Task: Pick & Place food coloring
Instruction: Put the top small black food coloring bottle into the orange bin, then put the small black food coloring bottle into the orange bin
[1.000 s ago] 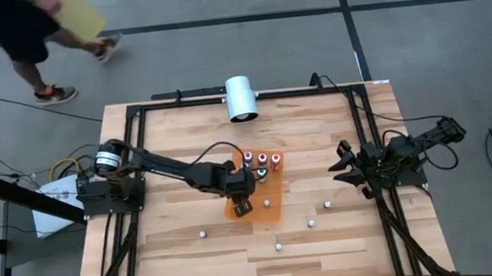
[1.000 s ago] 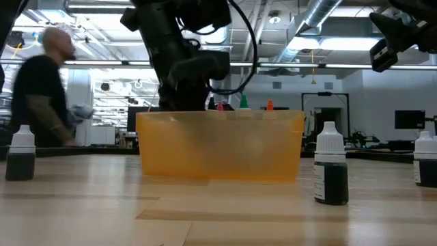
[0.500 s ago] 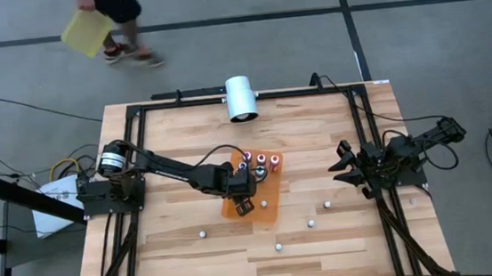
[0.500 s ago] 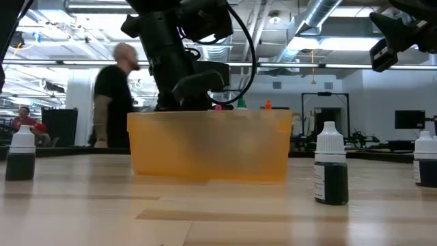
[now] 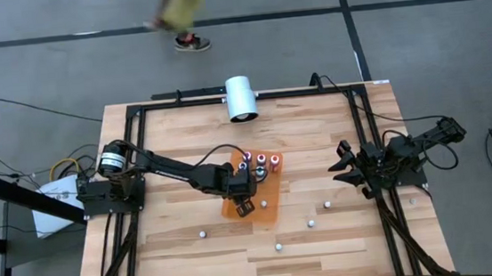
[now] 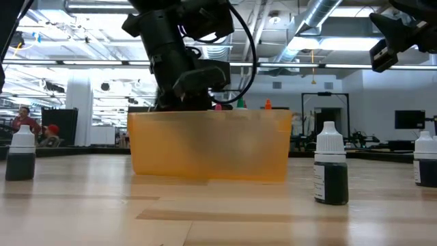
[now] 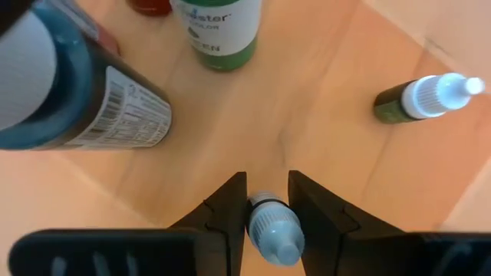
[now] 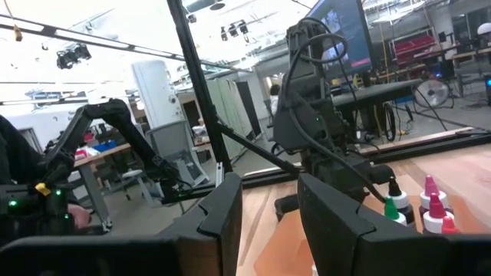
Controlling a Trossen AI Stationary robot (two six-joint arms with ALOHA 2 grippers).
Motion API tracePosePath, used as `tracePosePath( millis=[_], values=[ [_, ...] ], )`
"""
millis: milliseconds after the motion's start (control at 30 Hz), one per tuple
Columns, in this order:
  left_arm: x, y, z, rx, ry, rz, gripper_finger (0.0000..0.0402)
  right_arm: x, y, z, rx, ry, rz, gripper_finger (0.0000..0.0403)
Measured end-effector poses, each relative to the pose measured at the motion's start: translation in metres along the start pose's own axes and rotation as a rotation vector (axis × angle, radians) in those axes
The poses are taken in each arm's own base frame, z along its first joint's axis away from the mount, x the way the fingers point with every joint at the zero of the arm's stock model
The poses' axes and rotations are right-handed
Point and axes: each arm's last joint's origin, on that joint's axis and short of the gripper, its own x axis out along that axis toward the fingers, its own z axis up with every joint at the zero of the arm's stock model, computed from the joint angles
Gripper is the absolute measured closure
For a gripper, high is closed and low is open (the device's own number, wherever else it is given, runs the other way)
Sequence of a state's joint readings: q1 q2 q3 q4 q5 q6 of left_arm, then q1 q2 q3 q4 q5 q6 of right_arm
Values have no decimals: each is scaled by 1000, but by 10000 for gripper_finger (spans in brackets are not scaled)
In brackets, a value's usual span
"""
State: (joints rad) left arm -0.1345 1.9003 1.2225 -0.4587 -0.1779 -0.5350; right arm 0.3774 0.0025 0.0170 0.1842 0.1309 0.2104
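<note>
By the look of things the job was roughly half done. Several bottles of food coloring (image 5: 262, 161) with red and teal tops already stood upright in a cluster at the far end of the orange tray (image 5: 270, 209), which sat near the middle of the surface (image 5: 317, 132), while four white-capped bottles were still out on the bare wood toward the near edge: one (image 5: 202, 234) toward the left, one (image 5: 279, 246) closest to the near edge, one (image 5: 311, 223) just right of the tray, and one (image 5: 327, 205) further right. In the low view three of these loose bottles (image 6: 330, 174) stood upright to either side of the tray. The left gripper (image 5: 241, 195) hung over the tray's middle, and its wrist view showed the two dark fingers (image 7: 227, 211) drawn close together and clamped on the neck of a small bottle (image 7: 271, 231) with a pale blue-white cap, held over the tray floor; a green bottle (image 7: 219, 31) stood nearby and another stood upright inside the tray. So this bottle seemed about to be set down, with the four loose ones left to fetch. The right gripper (image 5: 349, 166) waited near the right edge of the surface, its fingers (image 8: 222, 218) a little apart and holding nothing.
</note>
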Motion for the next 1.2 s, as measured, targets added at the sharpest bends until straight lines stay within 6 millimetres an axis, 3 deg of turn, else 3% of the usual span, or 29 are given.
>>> tracePosePath(
  millis=[233,600,867,1033,1200],
  values=[
    [-2,-1,2,14,4,-19,314,0,0,0,0,0,0,287],
    [-2,-1,1,18,9,-20,269,0,0,0,0,-1,0,287],
    [-4,0,3,11,14,-42,257,0,0,0,1,-3,1,287],
    [-25,6,9,-57,32,-121,257,0,0,0,1,-4,1,287],
    [-60,13,10,-120,34,-156,257,0,0,0,1,-4,1,287]
  ],
)
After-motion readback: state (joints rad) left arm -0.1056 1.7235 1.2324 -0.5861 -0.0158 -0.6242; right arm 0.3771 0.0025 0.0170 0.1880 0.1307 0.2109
